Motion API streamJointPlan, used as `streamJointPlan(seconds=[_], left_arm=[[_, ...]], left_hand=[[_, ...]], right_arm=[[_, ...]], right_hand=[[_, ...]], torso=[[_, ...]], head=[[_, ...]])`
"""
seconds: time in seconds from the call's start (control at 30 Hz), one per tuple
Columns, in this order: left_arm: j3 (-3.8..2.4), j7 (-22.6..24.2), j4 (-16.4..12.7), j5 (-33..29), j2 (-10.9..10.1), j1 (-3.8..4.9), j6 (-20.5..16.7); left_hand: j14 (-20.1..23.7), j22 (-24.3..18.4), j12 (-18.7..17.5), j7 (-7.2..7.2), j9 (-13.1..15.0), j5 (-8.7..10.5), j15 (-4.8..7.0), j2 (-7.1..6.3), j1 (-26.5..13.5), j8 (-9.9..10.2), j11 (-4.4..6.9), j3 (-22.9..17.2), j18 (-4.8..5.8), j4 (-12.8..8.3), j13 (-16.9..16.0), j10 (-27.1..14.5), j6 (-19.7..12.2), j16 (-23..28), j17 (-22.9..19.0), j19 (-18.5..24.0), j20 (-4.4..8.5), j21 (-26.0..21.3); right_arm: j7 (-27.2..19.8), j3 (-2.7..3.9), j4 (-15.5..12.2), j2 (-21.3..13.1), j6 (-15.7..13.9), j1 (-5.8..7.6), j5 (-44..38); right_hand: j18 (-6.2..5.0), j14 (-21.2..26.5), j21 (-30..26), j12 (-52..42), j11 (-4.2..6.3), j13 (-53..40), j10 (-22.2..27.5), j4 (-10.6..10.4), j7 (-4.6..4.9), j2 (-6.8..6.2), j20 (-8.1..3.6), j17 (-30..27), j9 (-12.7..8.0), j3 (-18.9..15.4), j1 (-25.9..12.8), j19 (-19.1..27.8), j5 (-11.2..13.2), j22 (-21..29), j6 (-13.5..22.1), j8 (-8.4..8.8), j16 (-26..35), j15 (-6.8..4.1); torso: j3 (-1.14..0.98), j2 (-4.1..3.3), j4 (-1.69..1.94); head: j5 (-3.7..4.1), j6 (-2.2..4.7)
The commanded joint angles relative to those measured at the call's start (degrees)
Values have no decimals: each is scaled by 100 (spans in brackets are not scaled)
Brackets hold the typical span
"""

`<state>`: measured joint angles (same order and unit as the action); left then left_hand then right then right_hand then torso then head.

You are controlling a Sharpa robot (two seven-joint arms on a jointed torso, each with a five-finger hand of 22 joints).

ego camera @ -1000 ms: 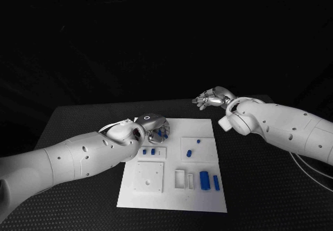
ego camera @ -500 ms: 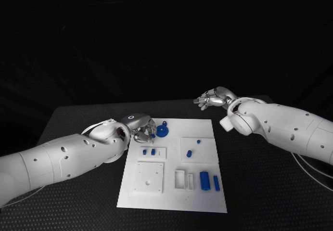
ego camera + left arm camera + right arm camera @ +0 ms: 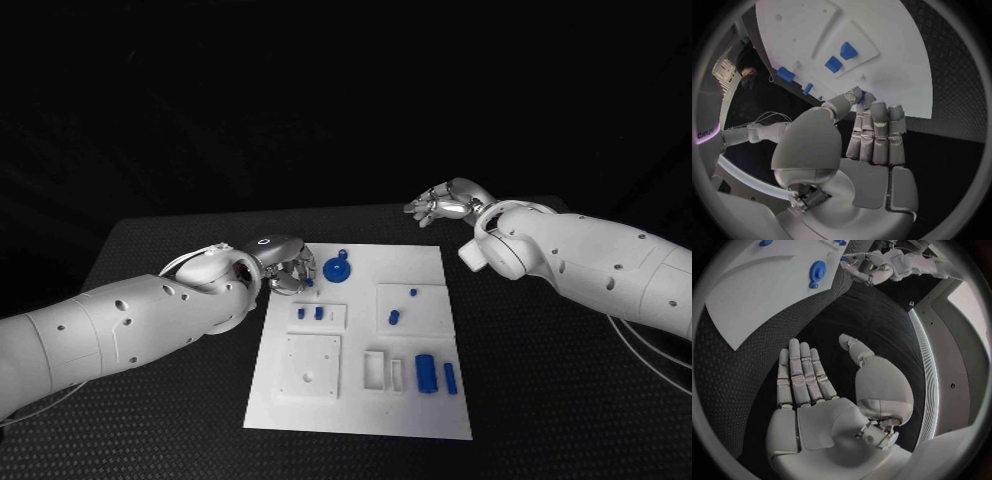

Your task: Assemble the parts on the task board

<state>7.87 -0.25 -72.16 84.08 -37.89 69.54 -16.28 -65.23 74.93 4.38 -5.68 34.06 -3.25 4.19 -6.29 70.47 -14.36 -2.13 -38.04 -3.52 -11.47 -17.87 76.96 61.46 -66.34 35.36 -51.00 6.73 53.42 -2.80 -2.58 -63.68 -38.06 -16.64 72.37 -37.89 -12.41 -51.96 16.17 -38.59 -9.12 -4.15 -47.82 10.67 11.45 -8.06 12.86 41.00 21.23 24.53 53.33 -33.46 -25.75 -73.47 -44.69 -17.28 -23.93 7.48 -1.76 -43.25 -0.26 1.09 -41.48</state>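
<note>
The blue gear [image 3: 336, 270] sat near the top of the white board [image 3: 418, 405], some small blue pieces still lay loose there, and the left hand [image 3: 293, 268] held a small blue piece and the right hand [image 3: 440, 208] held nothing.

Task board [image 3: 411, 400] centred on worktop [image 3: 159, 250]. Gear part [image 3: 338, 270] flat on board near far edge. Two small parts [image 3: 309, 314] side by side in block just nearer, left of centre. Two long parts [image 3: 434, 375] lying toward near right corner. Left hand [image 3: 290, 268] at board's far left edge, beside gear part. Right hand [image 3: 444, 206] beyond far right corner, off board.
</note>
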Motion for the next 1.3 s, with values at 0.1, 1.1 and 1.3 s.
streamJointPlan(seconds=[0.1, 1.1, 1.3], left_arm=[[-1, 23, 43, 1, 15, 10, 276], [70, 96, 248, -13, 273, 2, 287], [81, 70, 237, -8, 267, 3, 366]], left_hand=[[-28, 84, 8, 15, 5, -8, -10, 34, -33, -14, -9, -25, -47, -2, 0, 36, 43, -4, 6, -2, 260, 9], [-32, 87, -9, 10, -4, -14, -12, 59, -44, -7, -11, -33, -40, -14, 9, 39, 30, -7, 9, 6, 264, 3], [-29, 87, -13, 9, -6, -16, -13, 62, -43, -6, -12, -36, -38, -22, 12, 39, 28, -4, 8, 10, 265, 0]], right_arm=[[-46, 0, -18, -2, 50, -2, -1], [-47, 0, -18, 16, 47, -2, -1], [-47, 0, -20, 13, 44, -2, -1]], right_hand=[[-56, 47, -31, -30, 14, 7, 33, 21, 82, 24, 41, 8, -8, -2, -11, -13, -23, -9, 36, -27, 31, -3], [-59, 48, -39, -31, 14, 7, 33, 22, 82, 26, 43, 8, -11, -1, -14, -15, -23, -16, 36, -29, 32, -3], [-59, 48, -41, -32, 14, 7, 33, 23, 82, 26, 44, 8, -11, 0, -14, -16, -22, -17, 36, -29, 32, -3]], torso=[[-10, -1, -6], [-8, 1, -16], [-5, 2, -7]], head=[[-13, -12], [8, -53], [9, -59]])
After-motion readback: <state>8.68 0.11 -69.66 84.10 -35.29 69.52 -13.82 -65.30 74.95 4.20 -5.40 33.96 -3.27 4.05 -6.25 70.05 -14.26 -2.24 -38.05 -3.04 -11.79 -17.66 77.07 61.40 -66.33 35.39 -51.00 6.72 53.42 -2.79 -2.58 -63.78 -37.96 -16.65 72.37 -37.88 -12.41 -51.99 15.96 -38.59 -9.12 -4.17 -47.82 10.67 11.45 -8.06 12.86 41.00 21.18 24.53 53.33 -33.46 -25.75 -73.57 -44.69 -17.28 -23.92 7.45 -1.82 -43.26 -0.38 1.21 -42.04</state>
